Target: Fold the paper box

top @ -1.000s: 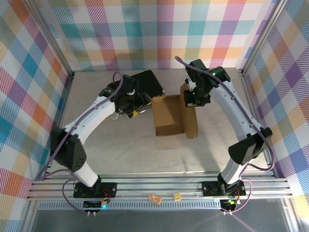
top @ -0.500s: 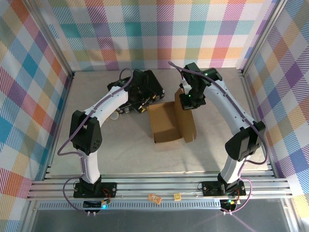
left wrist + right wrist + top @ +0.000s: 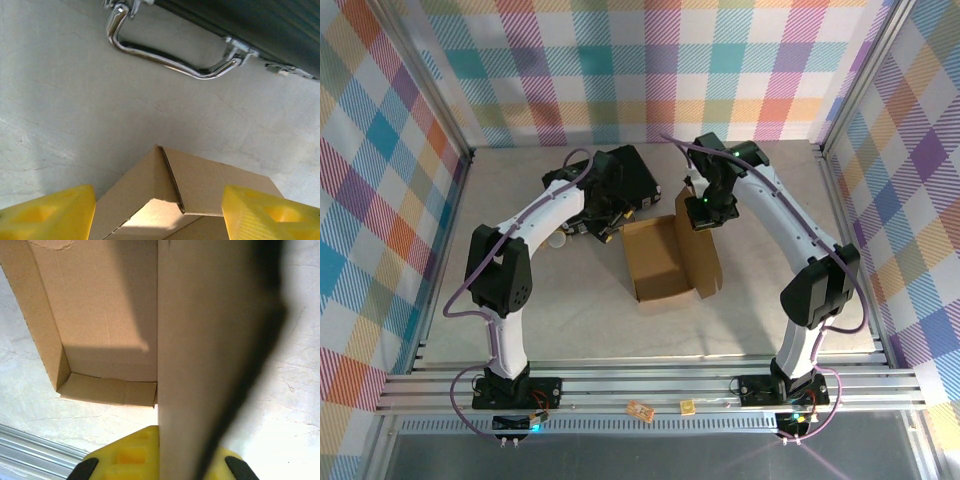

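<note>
Paper box point(image 3: 665, 260) at table centre, long axis toward far edge; right pincer point(image 3: 705, 212) clenched on its raised right flap; left pincer point(image 3: 618, 213) spread, straddling far-left corner.

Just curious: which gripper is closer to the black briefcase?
Left. The left gripper hovers in front of the black briefcase, by its chrome handle; the right gripper is farther, clamped on the paper box's upright flap.
</note>
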Tool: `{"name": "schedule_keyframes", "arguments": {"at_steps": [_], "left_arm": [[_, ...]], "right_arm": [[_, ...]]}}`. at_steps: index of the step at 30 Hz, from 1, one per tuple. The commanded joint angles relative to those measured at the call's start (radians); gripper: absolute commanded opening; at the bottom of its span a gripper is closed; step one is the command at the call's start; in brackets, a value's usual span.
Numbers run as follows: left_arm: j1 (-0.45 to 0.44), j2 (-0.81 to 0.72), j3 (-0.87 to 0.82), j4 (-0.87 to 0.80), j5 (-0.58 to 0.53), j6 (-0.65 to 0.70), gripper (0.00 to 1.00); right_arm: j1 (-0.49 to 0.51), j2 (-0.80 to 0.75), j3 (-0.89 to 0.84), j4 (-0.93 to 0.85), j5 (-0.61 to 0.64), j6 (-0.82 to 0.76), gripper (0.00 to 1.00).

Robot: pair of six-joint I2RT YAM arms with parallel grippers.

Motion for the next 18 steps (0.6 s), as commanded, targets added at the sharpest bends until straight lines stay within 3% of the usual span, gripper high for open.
{"name": "schedule_keyframes", "arguments": {"at_steps": [1, 12, 18], "left_arm": [[0.007, 0.013, -0.043, 0.044, 0.047, -0.041, 0.64], [0.006, 0.032, -0.04, 0.075, 0.071, -0.044, 0.41], [0.007, 0.029, -0.054, 0.081, 0.082, -0.038, 0.38]], "right_arm": [[0.012, 0.007, 0.029, 0.003, -0.025, -0.023, 0.0], [0.021, 0.008, 0.026, 0.019, -0.038, -0.017, 0.0], [0.022, 0.018, 0.035, 0.023, -0.044, -0.025, 0.0]]}}
